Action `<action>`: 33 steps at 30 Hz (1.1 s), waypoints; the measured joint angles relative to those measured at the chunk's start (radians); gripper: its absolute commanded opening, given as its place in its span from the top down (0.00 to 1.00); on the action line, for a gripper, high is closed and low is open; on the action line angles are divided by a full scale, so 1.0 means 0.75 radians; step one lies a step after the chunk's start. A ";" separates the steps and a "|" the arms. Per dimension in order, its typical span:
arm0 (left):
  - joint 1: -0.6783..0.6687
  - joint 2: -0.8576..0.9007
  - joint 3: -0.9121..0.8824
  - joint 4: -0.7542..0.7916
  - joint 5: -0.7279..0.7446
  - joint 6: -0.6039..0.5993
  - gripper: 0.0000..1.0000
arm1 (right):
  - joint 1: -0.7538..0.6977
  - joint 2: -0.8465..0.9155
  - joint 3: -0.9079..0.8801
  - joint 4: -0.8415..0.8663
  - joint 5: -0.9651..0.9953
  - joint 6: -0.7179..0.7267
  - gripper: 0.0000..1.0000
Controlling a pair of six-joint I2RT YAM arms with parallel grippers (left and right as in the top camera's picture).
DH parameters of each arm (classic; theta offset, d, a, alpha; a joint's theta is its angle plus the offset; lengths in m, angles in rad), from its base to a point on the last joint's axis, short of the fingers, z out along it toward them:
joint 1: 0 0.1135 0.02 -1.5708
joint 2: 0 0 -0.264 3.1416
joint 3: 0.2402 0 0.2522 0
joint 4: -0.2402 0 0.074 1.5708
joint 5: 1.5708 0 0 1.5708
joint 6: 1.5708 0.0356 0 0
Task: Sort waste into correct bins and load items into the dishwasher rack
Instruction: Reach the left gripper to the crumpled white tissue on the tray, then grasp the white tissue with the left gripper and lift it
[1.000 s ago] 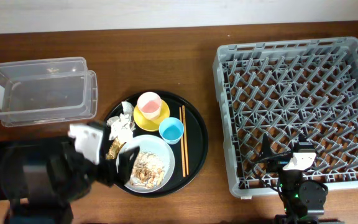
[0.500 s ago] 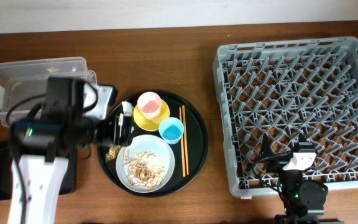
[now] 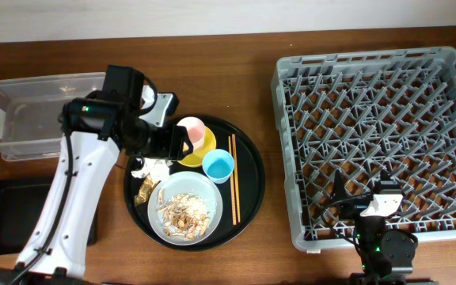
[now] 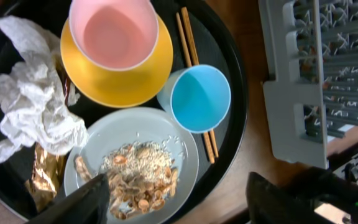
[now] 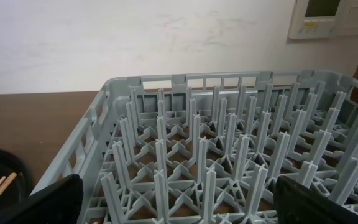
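Note:
My left gripper (image 3: 174, 143) (image 4: 179, 205) is open and empty, hovering over the round tray's left part. Below it lie the crumpled napkins (image 3: 150, 168) (image 4: 33, 112), the brown wrapper (image 3: 143, 191) (image 4: 42, 177) and the pale plate (image 3: 214, 198) (image 4: 98, 140) with food scraps (image 3: 182, 214) (image 4: 138, 177). The pink cup (image 3: 190, 129) (image 4: 113, 31) stands on the yellow saucer (image 3: 205, 147) (image 4: 114, 90). The blue cup (image 3: 218, 165) (image 4: 200, 98) rests beside the chopsticks (image 3: 233, 178) (image 4: 188, 37). My right gripper (image 3: 374, 210) (image 5: 191, 205) is open over the grey rack's (image 3: 378, 119) (image 5: 229, 155) near edge.
The large round black tray (image 3: 248, 198) holds the dishes and waste. The clear plastic box (image 3: 30, 119) stands at the far left, the shallow black tray (image 3: 6, 218) in front of it. The rack's corner shows in the left wrist view (image 4: 291, 93).
My left arm has swung a little farther out and to the right above the round tray, and come lower. The right arm has not moved.

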 measured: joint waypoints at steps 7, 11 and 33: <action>-0.002 0.011 0.000 0.010 -0.466 -0.321 0.35 | 0.000 0.000 0.000 0.000 -0.001 -0.001 0.02; -0.001 0.050 0.000 0.004 -0.609 -0.413 0.35 | 0.000 0.000 0.000 0.000 -0.001 -0.001 0.02; 0.130 0.572 -0.008 0.121 -0.583 -0.434 0.52 | 0.000 0.000 0.000 0.000 -0.001 0.000 0.02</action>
